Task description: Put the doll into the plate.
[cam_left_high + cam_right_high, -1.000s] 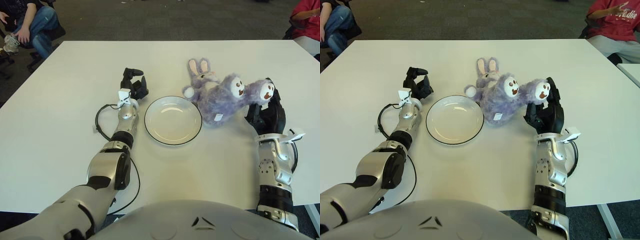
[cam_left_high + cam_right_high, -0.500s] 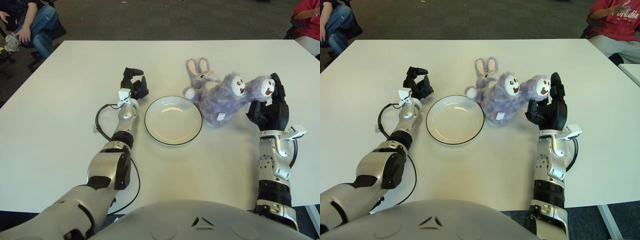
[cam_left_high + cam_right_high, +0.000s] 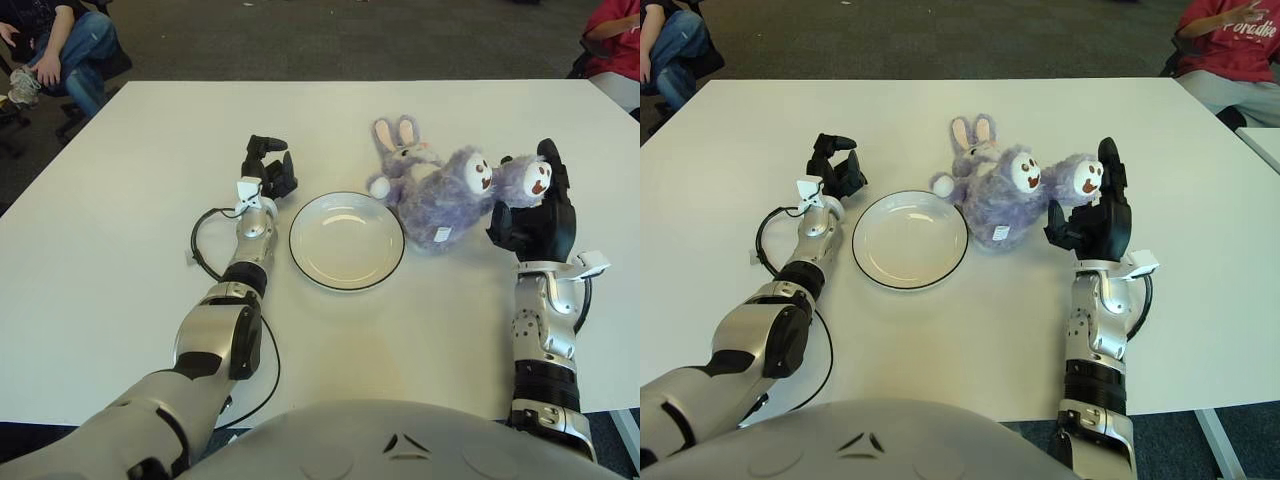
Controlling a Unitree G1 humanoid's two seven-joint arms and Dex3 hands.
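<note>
While our fingers are still off the toy, we log the scene from the hand outward.

Right hand: our right hand (image 3: 540, 215) stands upright just right of the doll's foot, fingers spread and loosely hooked, palm toward the toy, holding nothing; whether a fingertip grazes the foot we cannot tell.

Doll: the doll (image 3: 440, 190), a lilac plush rabbit, lies on the table (image 3: 120, 250) just right of the plate, ears pointing away from us, two white-soled feet raised toward our right hand.

Plate: the plate (image 3: 346, 240) sits between our two hands, holding nothing; the doll's edge comes close to its rim.

Left hand: our left hand (image 3: 268, 170) shows beside the plate on its left, fingers curled, idle.

Handling: we judge the doll light, soft and squashy, not fragile; fur may slip, and a pinch on one foot would let the body dangle. The plump body or the base of the legs looks the surer hold.

Change: against a second ago, our right hand has barely moved, at most a touch higher by the foot; doll, plate and left hand stay put.
</note>
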